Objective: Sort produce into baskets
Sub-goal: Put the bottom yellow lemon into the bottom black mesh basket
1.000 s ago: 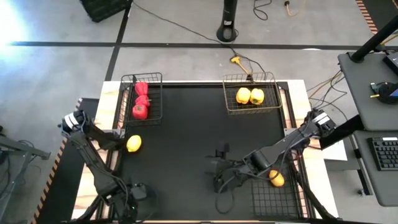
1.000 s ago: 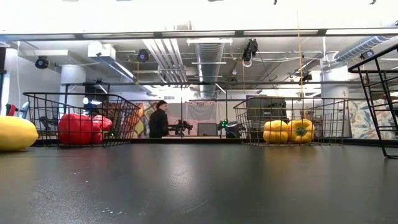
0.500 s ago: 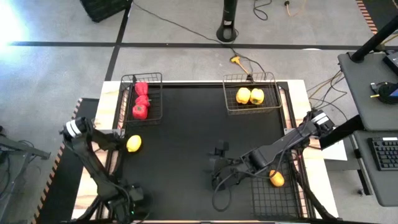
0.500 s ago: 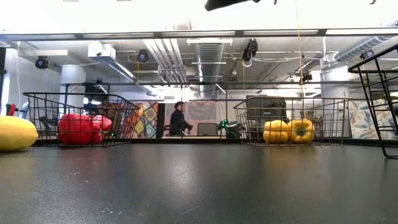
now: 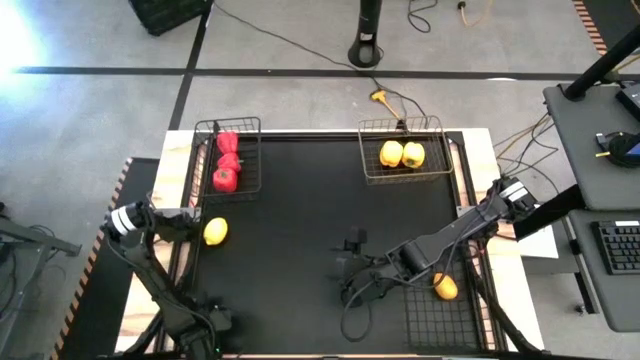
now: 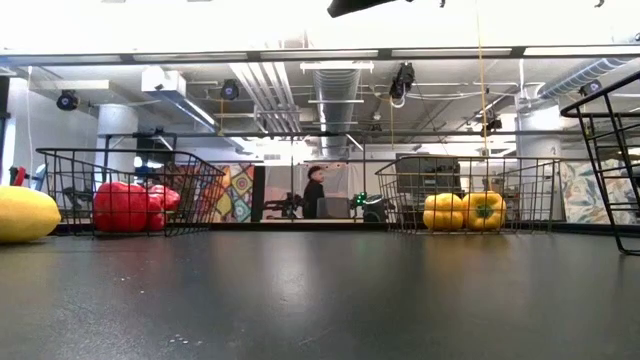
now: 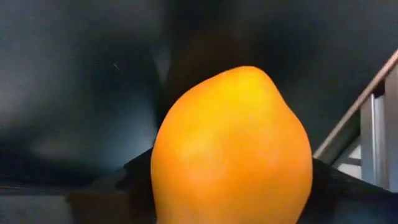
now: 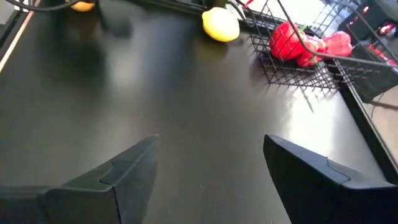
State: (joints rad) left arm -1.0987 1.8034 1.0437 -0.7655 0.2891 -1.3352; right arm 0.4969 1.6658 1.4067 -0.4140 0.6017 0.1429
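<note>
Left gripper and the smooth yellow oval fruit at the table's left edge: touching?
No. In the high view the left gripper is well away from the yellow oval fruit. The left wrist view shows a different, orange fruit filling the frame.

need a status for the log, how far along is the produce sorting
Done: red bell peppers in one black wire basket, two yellow bell peppers in the tan wire basket, an orange oval fruit in the near basket. In hand: left gripper at another orange oval fruit. Remaining: basketing it and the yellow oval fruit.
</note>
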